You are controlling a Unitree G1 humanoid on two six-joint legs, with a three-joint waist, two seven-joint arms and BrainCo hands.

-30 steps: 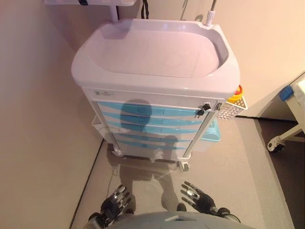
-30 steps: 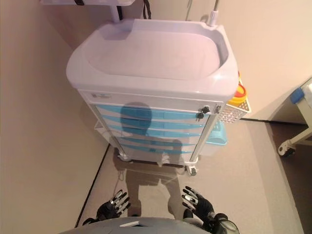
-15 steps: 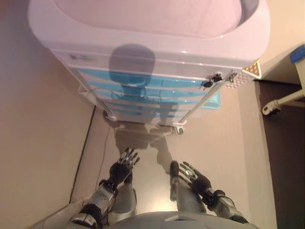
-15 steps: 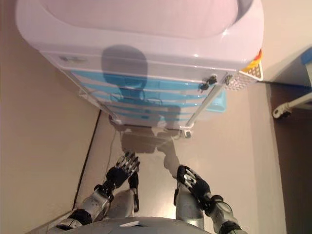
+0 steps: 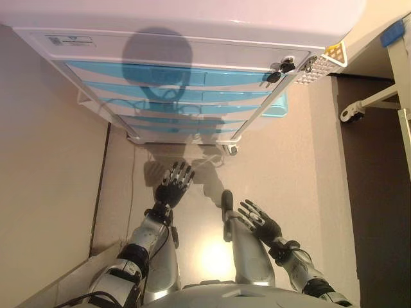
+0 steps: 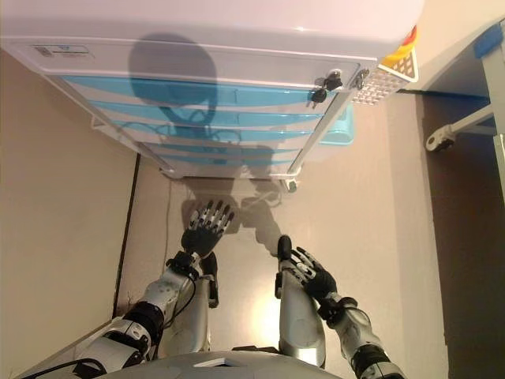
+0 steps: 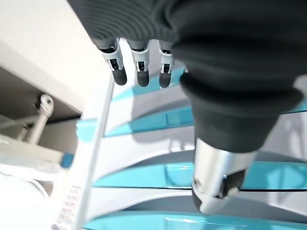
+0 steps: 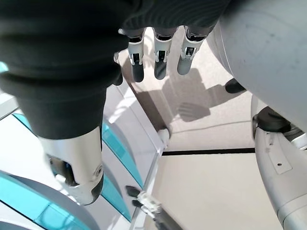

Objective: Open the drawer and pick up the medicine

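A white medical cart stands ahead with several turquoise drawers, all closed. A lock with keys sits at the upper right of the drawer stack. No medicine shows in any view. My left hand is open, fingers spread, held low in front of the cart's base and apart from it. My right hand is open too, lower and to the right. In the left wrist view the fingers are straight, with the drawers past them. In the right wrist view the fingers are straight.
A white mesh basket hangs on the cart's right side, with a turquoise bin below it. A cart caster rests on the beige floor. A wall runs along the left. A wheeled white frame stands at the right.
The camera has tilted down and come closer to the cart, so the cart top has left the view. Both hands have moved forward toward the cart base, the left one farther.
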